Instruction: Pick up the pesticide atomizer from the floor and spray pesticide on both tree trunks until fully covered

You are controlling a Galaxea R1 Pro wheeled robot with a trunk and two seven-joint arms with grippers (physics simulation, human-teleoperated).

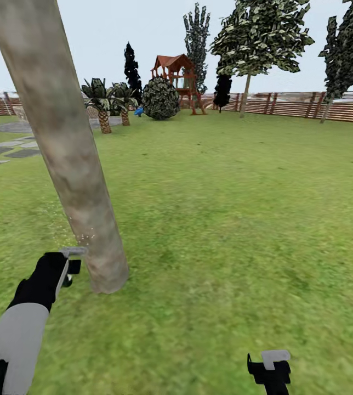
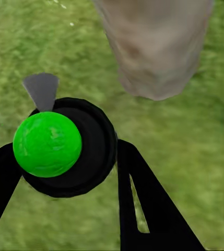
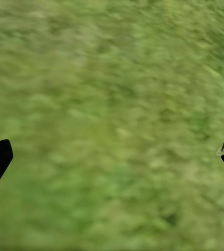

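At lower left of the head view the left tool point(image 1: 69, 263) grips the atomizer point(image 2: 59, 144) just beside the trunk point(image 1: 61, 142), fine droplets flecking its base, so spraying seems underway and coverage must next climb higher, while the right tool point(image 1: 269, 365) hangs wide apart over grass point(image 1: 226, 219).

A brown slatted fence point(image 1: 308, 105) is ringing the lawn point(image 1: 237, 208); a red-roofed playhouse point(image 1: 177, 77) is standing at twelve o'clock under pale sky.
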